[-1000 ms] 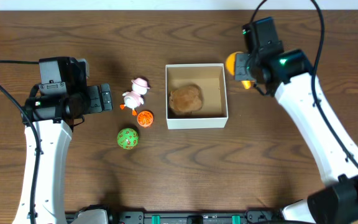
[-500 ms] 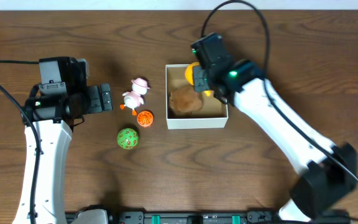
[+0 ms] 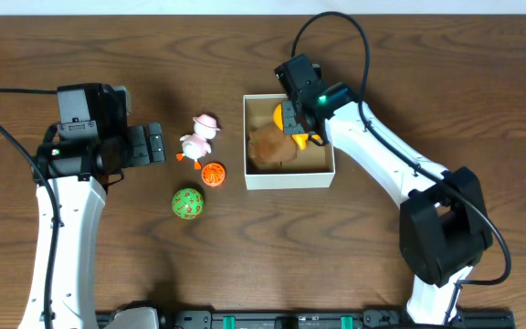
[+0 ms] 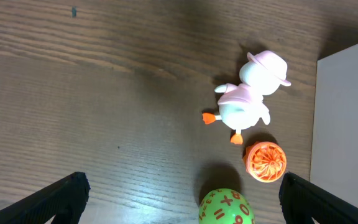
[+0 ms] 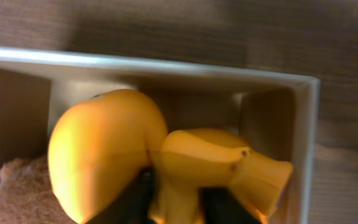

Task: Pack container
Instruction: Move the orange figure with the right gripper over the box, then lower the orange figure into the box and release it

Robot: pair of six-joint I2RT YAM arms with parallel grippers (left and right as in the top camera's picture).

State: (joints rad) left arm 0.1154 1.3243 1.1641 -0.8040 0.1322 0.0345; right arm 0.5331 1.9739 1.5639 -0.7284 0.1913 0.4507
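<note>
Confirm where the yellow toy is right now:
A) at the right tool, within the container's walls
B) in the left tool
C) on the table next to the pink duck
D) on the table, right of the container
A: the right tool is letting go of the yellow toy, with the white walls of the container around it and the brown plush beside it.

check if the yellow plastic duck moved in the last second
Yes. The yellow duck, held in the right gripper, went leftward from right of the white-walled cardboard box to inside it.
</note>
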